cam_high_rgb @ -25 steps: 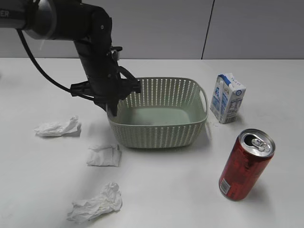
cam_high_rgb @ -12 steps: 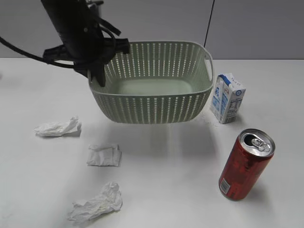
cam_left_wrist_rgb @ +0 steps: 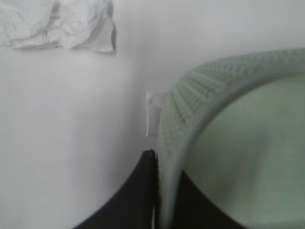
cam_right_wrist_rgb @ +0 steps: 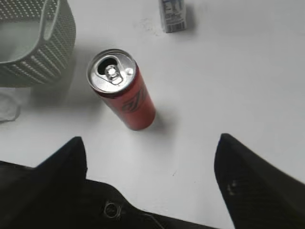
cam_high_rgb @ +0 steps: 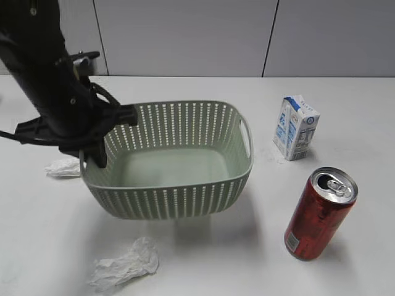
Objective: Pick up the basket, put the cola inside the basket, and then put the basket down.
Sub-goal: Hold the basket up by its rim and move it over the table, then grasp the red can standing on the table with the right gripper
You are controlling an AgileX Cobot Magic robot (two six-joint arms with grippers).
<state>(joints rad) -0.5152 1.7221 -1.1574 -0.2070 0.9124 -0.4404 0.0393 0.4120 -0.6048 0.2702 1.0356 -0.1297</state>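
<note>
The pale green basket (cam_high_rgb: 173,200) hangs above the table with a shadow under it. My left gripper (cam_high_rgb: 92,157) is shut on its left rim. In the left wrist view the black fingers (cam_left_wrist_rgb: 164,191) pinch the basket wall (cam_left_wrist_rgb: 190,95) between them. The red cola can (cam_high_rgb: 320,213) stands upright at the front right, apart from the basket. In the right wrist view my right gripper (cam_right_wrist_rgb: 151,143) is open and empty, above the table just short of the cola (cam_right_wrist_rgb: 126,90). The basket corner (cam_right_wrist_rgb: 43,52) shows at upper left there. The right gripper is out of the exterior view.
A blue-and-white carton (cam_high_rgb: 295,127) stands behind the cola, also in the right wrist view (cam_right_wrist_rgb: 172,14). Crumpled tissues lie at front left (cam_high_rgb: 123,264) and at left behind the arm (cam_high_rgb: 63,166). One tissue shows in the left wrist view (cam_left_wrist_rgb: 62,24).
My left gripper lifted the basket off the table, then carried it forward and left. The middle tissue is now hidden by the basket. The cola and carton have not moved.
</note>
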